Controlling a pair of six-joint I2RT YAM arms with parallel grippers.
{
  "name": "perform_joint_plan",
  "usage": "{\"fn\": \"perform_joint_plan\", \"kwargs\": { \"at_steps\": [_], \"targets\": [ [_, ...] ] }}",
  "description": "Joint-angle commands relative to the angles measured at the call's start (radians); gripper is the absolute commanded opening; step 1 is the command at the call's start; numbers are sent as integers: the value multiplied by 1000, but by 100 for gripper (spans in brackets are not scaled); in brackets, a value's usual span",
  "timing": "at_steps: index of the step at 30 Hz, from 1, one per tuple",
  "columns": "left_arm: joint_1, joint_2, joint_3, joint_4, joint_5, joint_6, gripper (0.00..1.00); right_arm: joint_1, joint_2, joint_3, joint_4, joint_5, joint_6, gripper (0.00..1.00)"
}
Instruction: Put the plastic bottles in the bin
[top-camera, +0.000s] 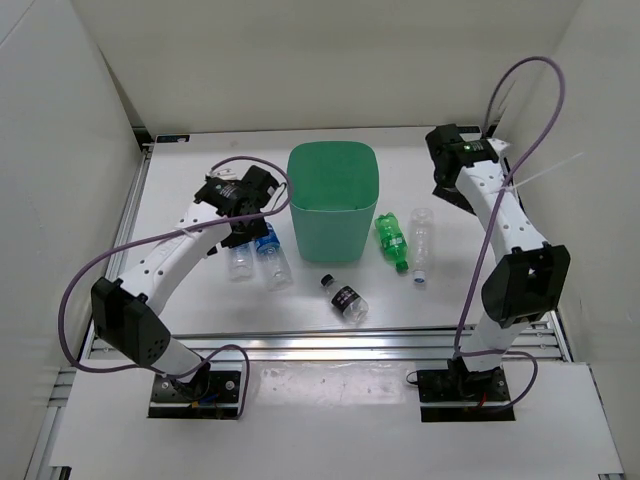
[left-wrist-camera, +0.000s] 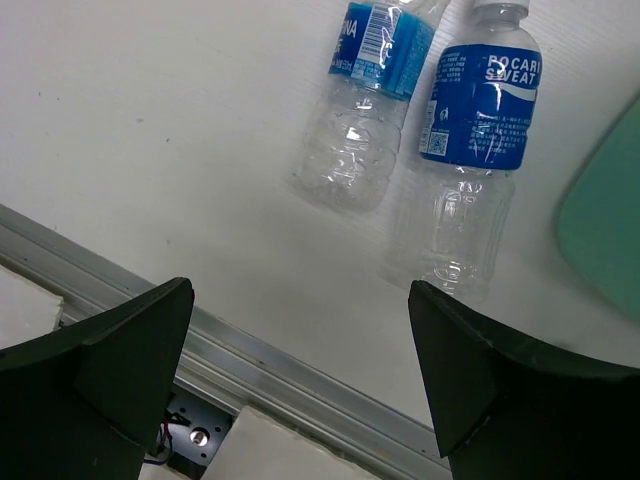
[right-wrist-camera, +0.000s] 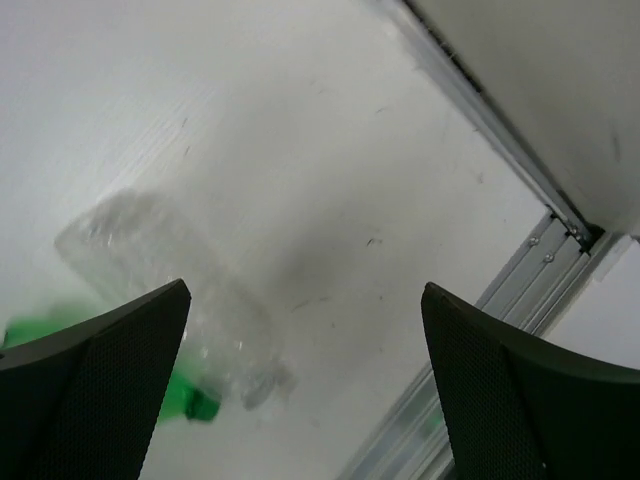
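The mint-green bin (top-camera: 333, 200) stands upright at the table's middle; its edge also shows in the left wrist view (left-wrist-camera: 610, 220). Two clear bottles with blue labels lie side by side left of it (top-camera: 240, 262) (top-camera: 272, 258), also seen in the left wrist view (left-wrist-camera: 365, 110) (left-wrist-camera: 470, 160). My left gripper (top-camera: 240, 232) (left-wrist-camera: 300, 340) hovers open and empty just behind them. A short black-capped bottle (top-camera: 345, 297) lies in front of the bin. A green bottle (top-camera: 392, 240) (right-wrist-camera: 40, 330) and a plain clear bottle (top-camera: 422, 245) (right-wrist-camera: 170, 270) lie right of the bin. My right gripper (top-camera: 447, 185) (right-wrist-camera: 305, 340) is open and empty above the table behind them.
White walls enclose the table on three sides. A metal rail (left-wrist-camera: 300, 370) runs along the front edge, and another rail (right-wrist-camera: 520, 190) runs by the right wall. Purple cables loop from both arms.
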Motion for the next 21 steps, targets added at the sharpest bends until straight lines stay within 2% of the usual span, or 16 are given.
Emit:
{"fn": "perform_joint_plan", "kwargs": {
  "at_steps": [1, 5, 6, 13, 19, 21],
  "targets": [
    [-2, -40, 8, 0, -48, 13, 99, 13, 21, -20, 124, -233, -286, 100],
    [-2, -58, -13, -9, -61, 2, 99, 24, 92, 0, 111, -320, -320, 100],
    [-2, -58, -13, -9, -61, 2, 99, 24, 92, -12, 158, -394, -344, 100],
    [-2, -116, -73, -18, -70, -18, 99, -24, 159, -25, 250, -632, -408, 100],
    [-2, -126, -108, -47, -70, -27, 99, -59, 260, 29, 292, -712, -420, 100],
    [-2, -113, -98, -56, -70, -27, 99, -59, 300, 29, 292, -693, -409, 100]
  ]
}}
